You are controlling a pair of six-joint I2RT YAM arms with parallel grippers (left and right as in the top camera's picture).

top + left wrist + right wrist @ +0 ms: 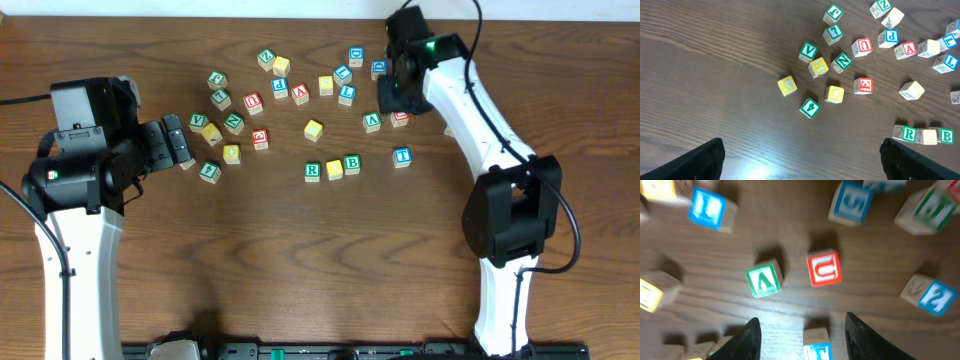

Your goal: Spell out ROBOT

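Note:
A short row stands mid-table: a green R block [312,171], a yellow block [334,169] and a green B block [352,163]. It also shows in the left wrist view [909,133]. A yellow O block [231,153] [834,93] lies in the left cluster. A blue block [402,156] [817,349] lies alone to the right of the row. My left gripper [183,146] [802,162] is open and empty over bare wood. My right gripper [395,95] [802,322] is open and empty, hovering over a green block [764,279] and a red U block [824,269].
Many other letter blocks are scattered across the far half of the table, among them a red E [863,85], a yellow G [787,85], a green 4 [809,107] and a lone yellow block [314,129].

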